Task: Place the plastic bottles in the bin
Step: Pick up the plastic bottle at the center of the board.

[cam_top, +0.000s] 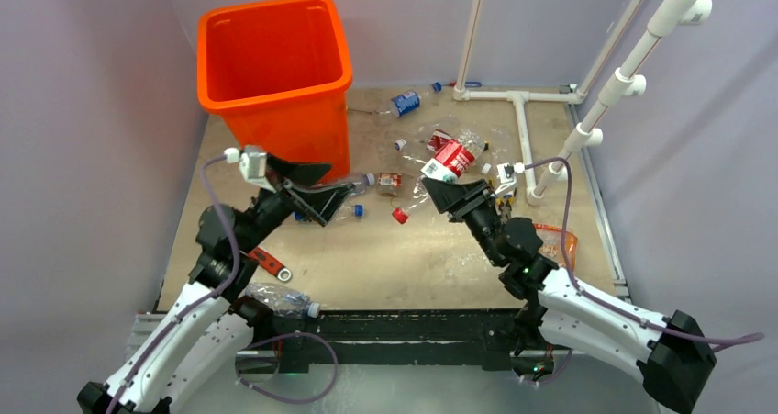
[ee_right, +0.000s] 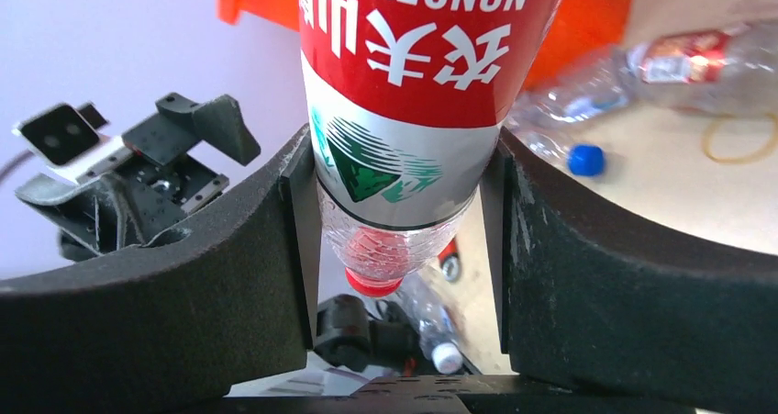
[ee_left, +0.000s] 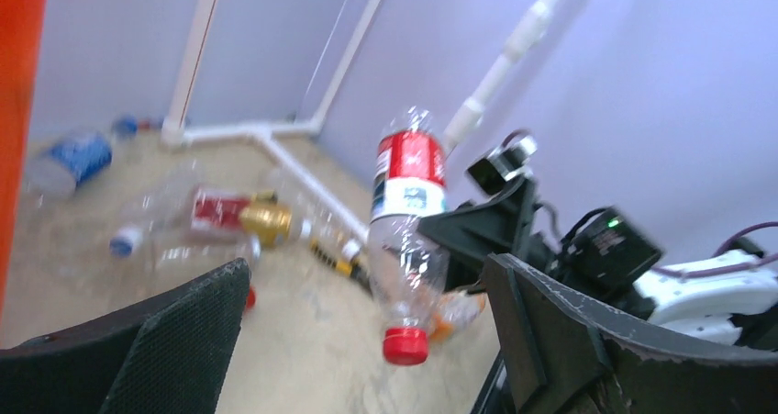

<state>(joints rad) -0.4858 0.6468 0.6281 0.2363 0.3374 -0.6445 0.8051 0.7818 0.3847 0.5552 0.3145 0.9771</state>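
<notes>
My right gripper (cam_top: 451,194) is shut on a red-labelled plastic bottle (cam_top: 447,163), held off the floor at a tilt with its red cap (cam_top: 400,216) lowest. In the right wrist view both pads press the bottle (ee_right: 413,93) at the lower edge of its label, and the gripper (ee_right: 401,212) closes around it. The left wrist view shows that bottle (ee_left: 409,212) hanging ahead of my open, empty left gripper (ee_left: 367,276). My left gripper (cam_top: 339,180) hovers just in front of the orange bin (cam_top: 275,65). More bottles lie on the floor: a blue-labelled one (cam_top: 404,102), crushed ones (cam_top: 463,143) and an orange-tinted one (cam_top: 560,241).
A red-handled wrench (cam_top: 269,262) lies by the left arm, with a clear bottle (cam_top: 280,296) at its base. A yellow-black screwdriver (ee_left: 330,256) lies near the white pipe frame (cam_top: 523,129) at the back right. Purple walls close in the wooden floor (cam_top: 385,258).
</notes>
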